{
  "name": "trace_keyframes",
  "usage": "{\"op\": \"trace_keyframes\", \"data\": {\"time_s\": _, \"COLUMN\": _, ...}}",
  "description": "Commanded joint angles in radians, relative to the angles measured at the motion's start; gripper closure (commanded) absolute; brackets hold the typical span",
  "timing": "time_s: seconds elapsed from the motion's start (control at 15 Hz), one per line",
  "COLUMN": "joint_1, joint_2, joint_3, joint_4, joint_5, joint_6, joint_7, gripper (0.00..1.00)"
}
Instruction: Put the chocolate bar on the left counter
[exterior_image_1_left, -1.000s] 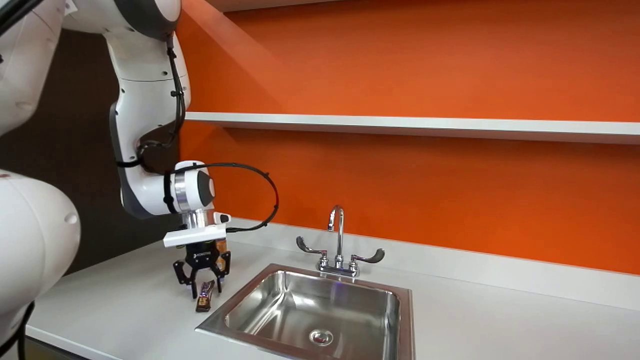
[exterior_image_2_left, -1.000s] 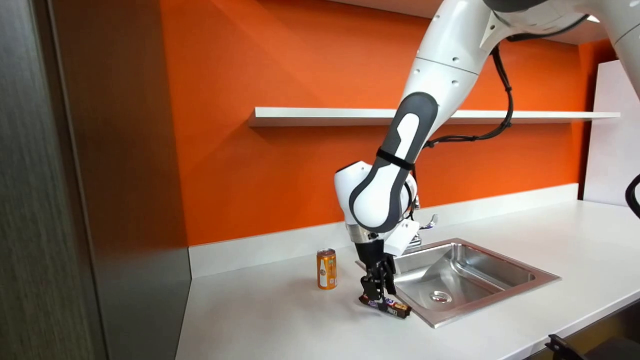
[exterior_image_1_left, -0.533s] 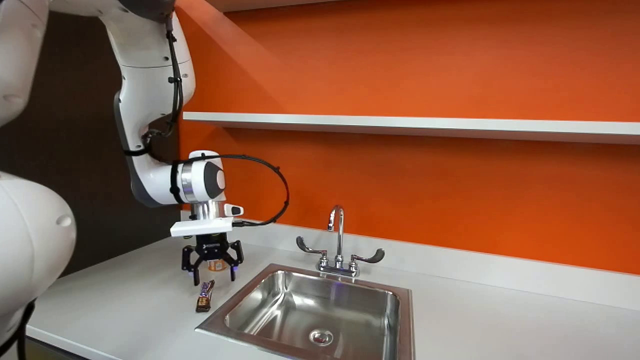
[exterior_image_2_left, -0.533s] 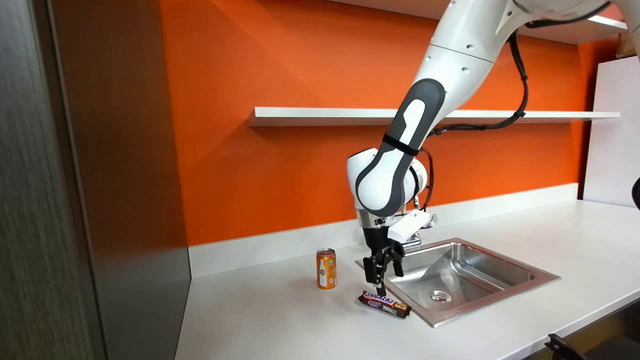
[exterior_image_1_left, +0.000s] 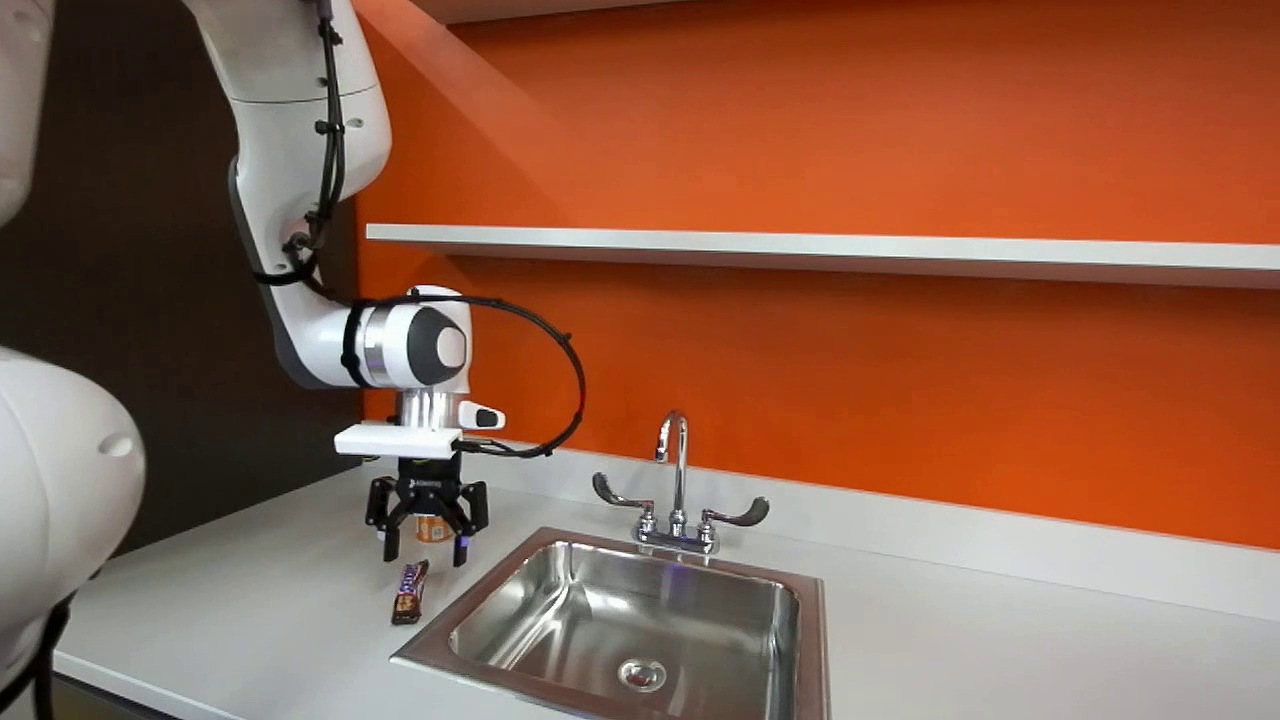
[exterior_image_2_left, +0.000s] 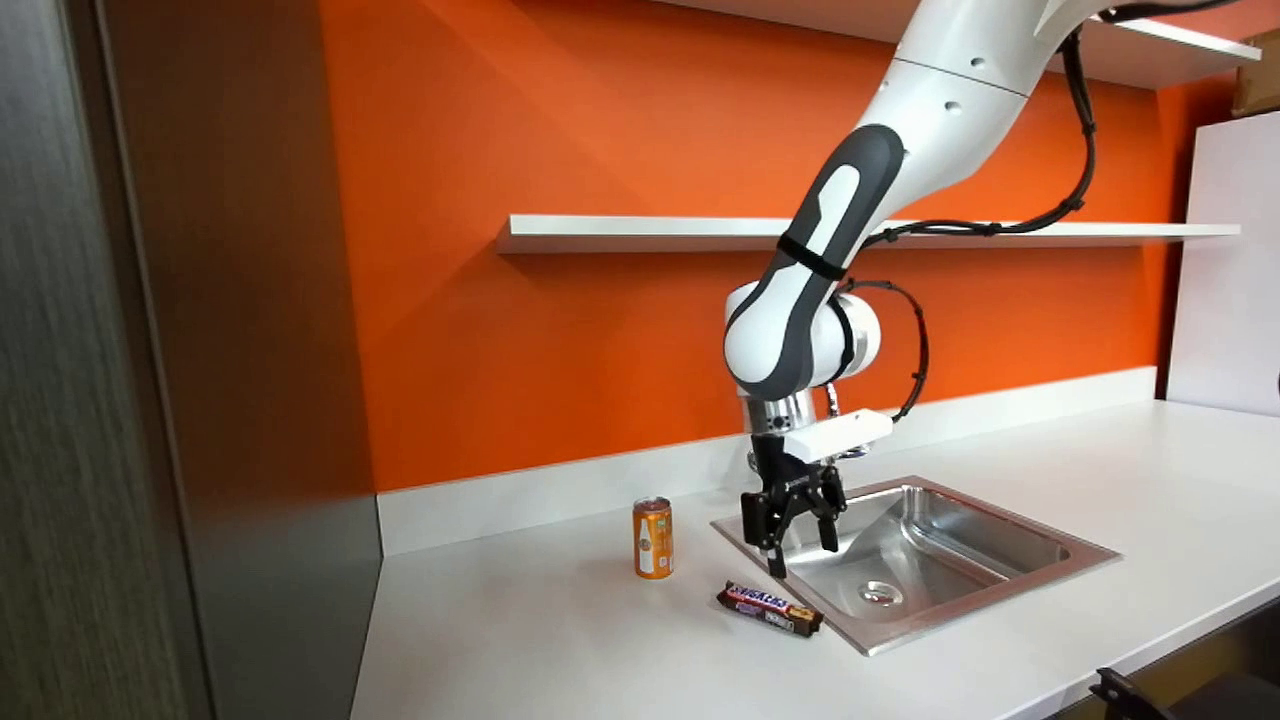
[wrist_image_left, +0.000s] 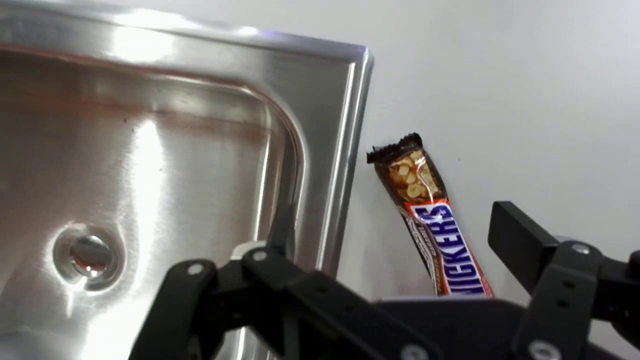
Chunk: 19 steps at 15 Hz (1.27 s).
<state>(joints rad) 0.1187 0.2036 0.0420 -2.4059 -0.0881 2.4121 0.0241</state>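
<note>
Chocolate bar (exterior_image_2_left: 769, 609) lies on the table (exterior_image_2_left: 540, 640) just beside the sink (exterior_image_1_left: 813, 650); the hand (exterior_image_1_left: 426, 557) hangs wide, seemingly clear above it.

Both exterior views bright, fairly sharp. Shelf (exterior_image_1_left: 820, 246) leaves soft shadow on orange wall (exterior_image_1_left: 850, 370) just beneath; side panel (exterior_image_1_left: 140, 280) dim. Wrist view: white glare streaks sink (wrist_image_left: 320, 100); counter (wrist_image_left: 500, 100) palest at upper right.

Kitchen-like place, with sink (exterior_image_1_left: 690, 620) and faucet (exterior_image_1_left: 681, 485)
</note>
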Motion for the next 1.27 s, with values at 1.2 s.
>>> {"op": "trace_keyframes", "data": {"time_s": 1.2, "joint_1": -0.016, "joint_2": -0.139, "joint_3": 0.004, "joint_4": -0.143, "joint_5": 0.013, "joint_6": -0.108, "joint_7": 0.201, "gripper": 0.0}}
